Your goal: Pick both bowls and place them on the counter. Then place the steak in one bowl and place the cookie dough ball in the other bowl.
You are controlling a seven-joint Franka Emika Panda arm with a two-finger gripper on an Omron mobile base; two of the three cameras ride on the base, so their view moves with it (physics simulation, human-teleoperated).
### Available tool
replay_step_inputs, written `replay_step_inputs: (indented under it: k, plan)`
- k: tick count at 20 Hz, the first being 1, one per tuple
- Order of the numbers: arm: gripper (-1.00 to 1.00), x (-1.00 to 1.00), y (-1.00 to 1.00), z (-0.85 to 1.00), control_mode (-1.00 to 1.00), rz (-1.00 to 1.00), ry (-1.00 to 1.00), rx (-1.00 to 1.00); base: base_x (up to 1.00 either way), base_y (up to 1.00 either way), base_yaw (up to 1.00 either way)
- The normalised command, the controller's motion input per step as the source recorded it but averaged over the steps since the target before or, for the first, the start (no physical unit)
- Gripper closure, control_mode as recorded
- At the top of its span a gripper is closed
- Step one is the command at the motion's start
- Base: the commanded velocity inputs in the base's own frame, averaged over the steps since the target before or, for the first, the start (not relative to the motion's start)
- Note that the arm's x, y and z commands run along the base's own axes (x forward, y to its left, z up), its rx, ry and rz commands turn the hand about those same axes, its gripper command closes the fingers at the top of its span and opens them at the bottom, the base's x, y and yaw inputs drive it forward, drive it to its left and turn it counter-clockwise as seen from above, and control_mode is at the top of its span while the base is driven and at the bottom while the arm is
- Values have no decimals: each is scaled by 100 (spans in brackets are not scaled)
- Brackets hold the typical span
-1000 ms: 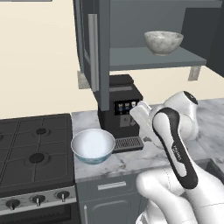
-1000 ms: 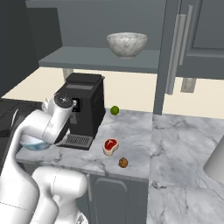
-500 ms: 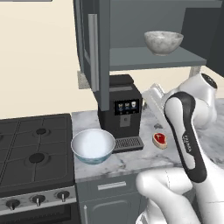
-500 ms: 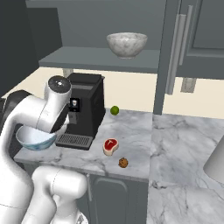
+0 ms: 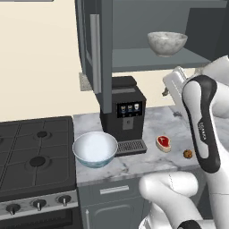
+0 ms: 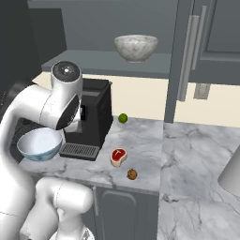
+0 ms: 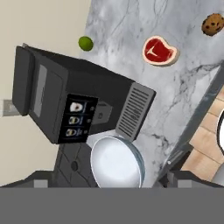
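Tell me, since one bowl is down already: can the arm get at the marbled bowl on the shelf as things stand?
Probably yes. The grey marbled bowl stands alone on the open shelf, nothing in front of it, the cabinet door swung aside. The coffee machine below sits lower.

Glossy white arm of thick rounded segments with bulbous shoulder and elbow housings; long dark grey-black inlay strip with small pale lettering down the forearm link, dark circular cap on one joint, boxy white wrist section behind the hand [image 5: 172, 82].
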Motion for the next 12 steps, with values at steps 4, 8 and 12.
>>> replay_step_inputs:
  k: [4,8,12]
  plan:
    - [-100,11,-37,55,-100,-26,0,-2,0,0,0]
    - [-100,17,-39,51,-100,-17,-3,0,0,0,0]
    - [-100,10,-41,41,-100,-3,-32,0,0,0,0]
